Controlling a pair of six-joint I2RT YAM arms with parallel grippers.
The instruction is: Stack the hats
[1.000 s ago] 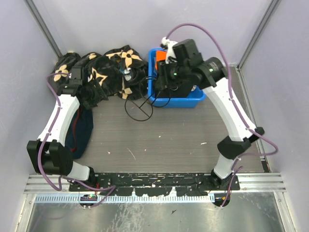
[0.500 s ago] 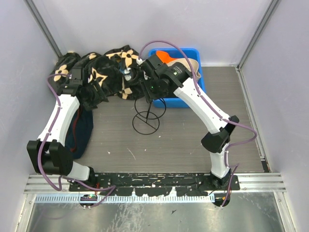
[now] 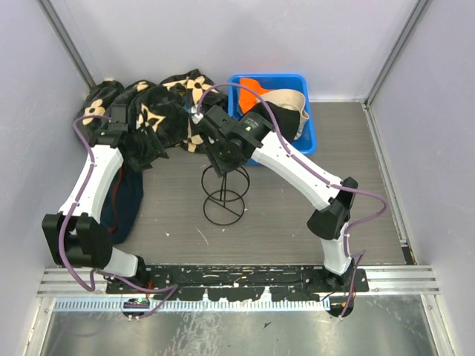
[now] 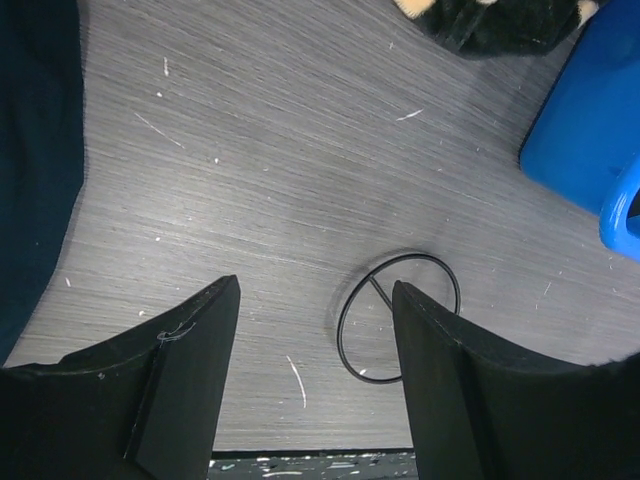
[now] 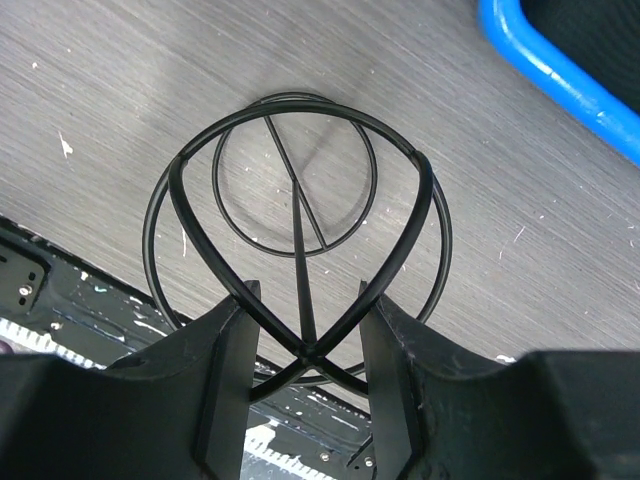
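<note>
An orange hat [image 3: 257, 87] and a beige hat [image 3: 284, 99] lie in the blue bin [image 3: 309, 141] at the back. My right gripper [image 3: 223, 153] [image 5: 306, 300] is shut on the domed top of a black wire stand [image 3: 225, 194] [image 5: 300, 240], which stands upright over the table's middle. In the right wrist view the dome's wires cross between the fingers. My left gripper [image 3: 153, 145] [image 4: 315, 292] hangs open and holds nothing, at the left beside the flowered cloth. The wire stand's base ring [image 4: 398, 315] shows in the left wrist view.
A large black cloth with tan flowers [image 3: 159, 104] is heaped at the back left. A dark navy garment [image 3: 122, 204] lies on the table along the left arm. Pale walls close in the table on three sides.
My right arm has swung left and toward the near side from over the blue bin, carrying the wire stand to the table's middle. The left arm has not moved.
</note>
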